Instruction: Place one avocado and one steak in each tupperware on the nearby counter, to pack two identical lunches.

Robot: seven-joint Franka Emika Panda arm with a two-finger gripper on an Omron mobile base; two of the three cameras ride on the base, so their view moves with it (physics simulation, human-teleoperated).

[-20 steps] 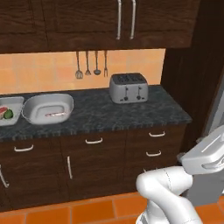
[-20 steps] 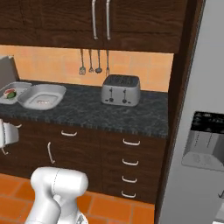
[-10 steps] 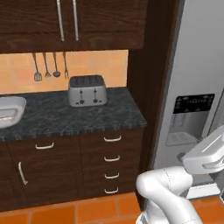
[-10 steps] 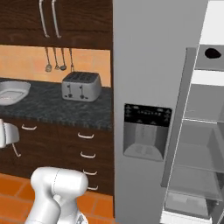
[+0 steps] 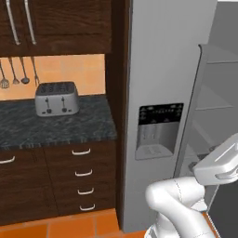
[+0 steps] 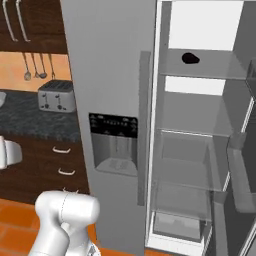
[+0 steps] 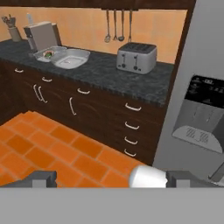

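Observation:
In the hand view the two tupperware stand far off on the dark counter (image 7: 100,70). The small rectangular one (image 7: 47,54) holds green and red bits too small to name. The larger oval one (image 7: 72,58) sits right beside it. A dark rounded avocado (image 6: 190,58) lies on the top shelf of the open fridge (image 6: 200,150). No steak can be told apart at this size. My gripper (image 7: 114,180) is open and empty, far from the counter, above the orange floor.
A silver toaster (image 5: 56,98) stands on the counter (image 5: 56,125) next to the grey fridge front with its dispenser (image 5: 158,130). Utensils (image 7: 116,26) hang on the wall. The fridge door (image 6: 242,170) is swung open at the right. Drawers (image 5: 81,176) run below the counter.
Both base views have swung right, from the counter with the tupperware to the fridge: the camera moved, not the things. The gripper stays open.

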